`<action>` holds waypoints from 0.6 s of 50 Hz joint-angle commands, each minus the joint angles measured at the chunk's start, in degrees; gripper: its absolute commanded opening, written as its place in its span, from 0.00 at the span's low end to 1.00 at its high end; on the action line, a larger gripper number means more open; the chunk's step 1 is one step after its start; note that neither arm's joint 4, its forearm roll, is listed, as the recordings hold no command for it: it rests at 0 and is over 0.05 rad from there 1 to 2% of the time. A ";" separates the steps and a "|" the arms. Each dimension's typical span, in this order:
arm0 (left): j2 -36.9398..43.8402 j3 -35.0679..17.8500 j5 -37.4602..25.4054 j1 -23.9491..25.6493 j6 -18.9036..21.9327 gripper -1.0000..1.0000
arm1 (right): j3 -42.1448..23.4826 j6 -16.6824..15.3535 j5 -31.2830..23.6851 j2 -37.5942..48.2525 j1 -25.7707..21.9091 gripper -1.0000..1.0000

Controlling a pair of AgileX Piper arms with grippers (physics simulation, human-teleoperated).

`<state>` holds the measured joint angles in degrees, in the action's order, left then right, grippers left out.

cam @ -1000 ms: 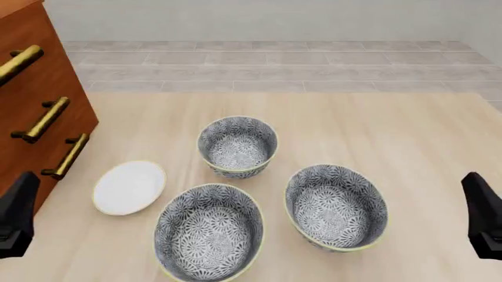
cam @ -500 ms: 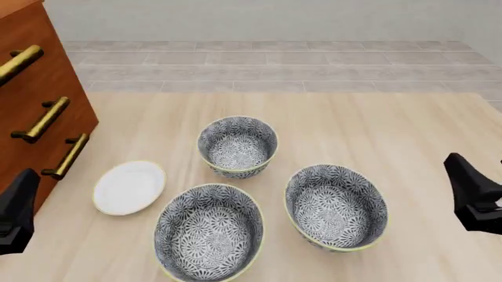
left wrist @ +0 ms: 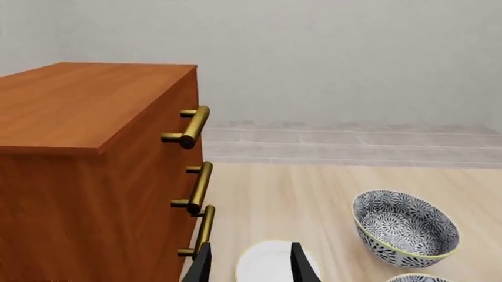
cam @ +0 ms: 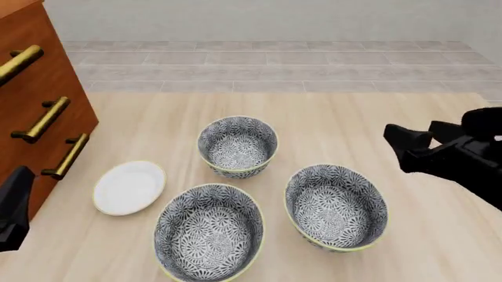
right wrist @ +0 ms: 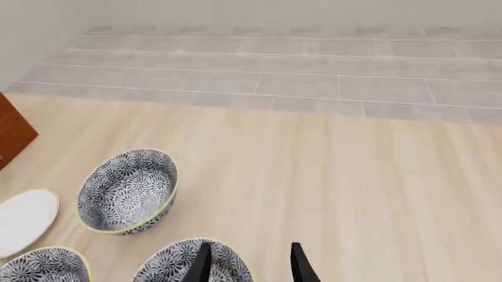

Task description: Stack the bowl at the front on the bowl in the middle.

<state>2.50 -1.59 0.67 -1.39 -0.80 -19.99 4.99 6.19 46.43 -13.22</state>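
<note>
Left wrist view: left gripper [left wrist: 251, 267] parted, empty, low centre. Front view: bowl at the front [cam: 208, 232] bottom centre, bowl in the middle [cam: 335, 207] just right; right gripper [cam: 419, 140] ajar, empty. Right wrist view: same. Likely rigid, slick, breakable; best pinched at the rim.

Right claw [cam: 408, 150] farther in, seemingly higher

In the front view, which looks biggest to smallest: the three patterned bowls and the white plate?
1. Front bowl and right-hand bowl: about alike.
2. Far bowl: smaller-looking, but farther from the camera.
3. White plate.
</note>
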 commanded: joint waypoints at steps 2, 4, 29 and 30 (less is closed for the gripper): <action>-1.14 -0.15 -1.03 -0.02 0.08 1.00 | -9.72 2.54 -6.84 10.30 -4.60 1.00; -1.15 -0.21 -1.07 0.04 0.07 1.00 | -10.75 2.94 -7.41 12.43 -5.84 1.00; -0.37 -0.23 -0.45 0.34 -0.35 1.00 | -26.20 5.17 -15.73 26.95 -12.35 1.00; -0.24 -0.23 -0.30 0.27 -0.37 1.00 | -26.65 5.19 -16.01 27.25 -12.35 1.00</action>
<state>1.97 -1.69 0.14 -1.16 -1.02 -41.48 9.76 -7.27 68.76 -23.95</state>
